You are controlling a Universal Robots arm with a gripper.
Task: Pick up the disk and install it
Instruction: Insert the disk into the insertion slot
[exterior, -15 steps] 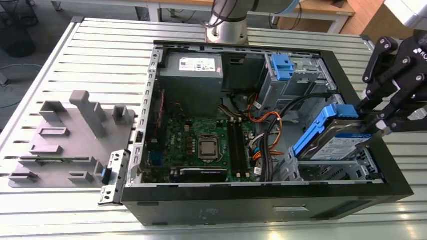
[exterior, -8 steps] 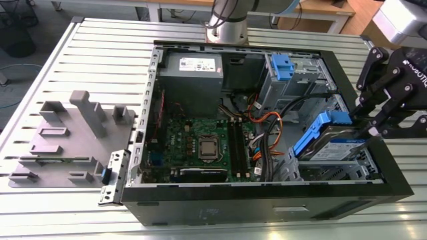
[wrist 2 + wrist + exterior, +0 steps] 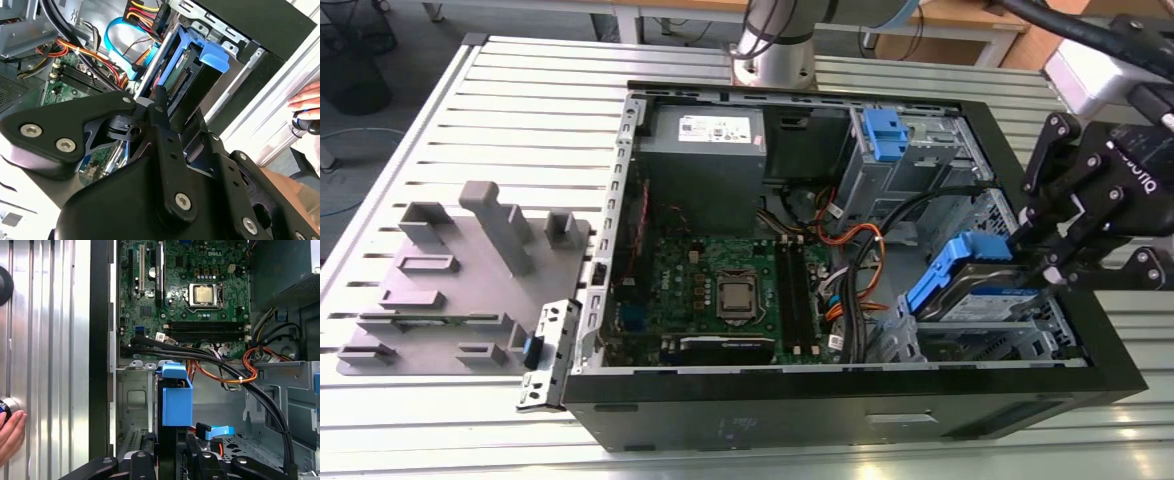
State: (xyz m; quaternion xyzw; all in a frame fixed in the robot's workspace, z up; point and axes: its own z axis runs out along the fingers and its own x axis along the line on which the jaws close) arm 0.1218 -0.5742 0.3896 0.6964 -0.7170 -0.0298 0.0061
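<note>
I see the slatted worktop (image 3: 520, 90) carrying the open computer case (image 3: 854, 405). At the case's near corner, on the exterior view's right, my gripper (image 3: 1045, 262) is closed on the disk (image 3: 983, 297), clamping its outer end. The disk sits tilted over the case's drive bay (image 3: 987, 338). Its long axis runs from the gripper inward, and its blue end tab points toward the case's motherboard (image 3: 734, 290).

The disk (image 3: 979, 298) is silver-grey and blue, the gripper (image 3: 1051, 264) black, the motherboard (image 3: 720, 290) green.
</note>
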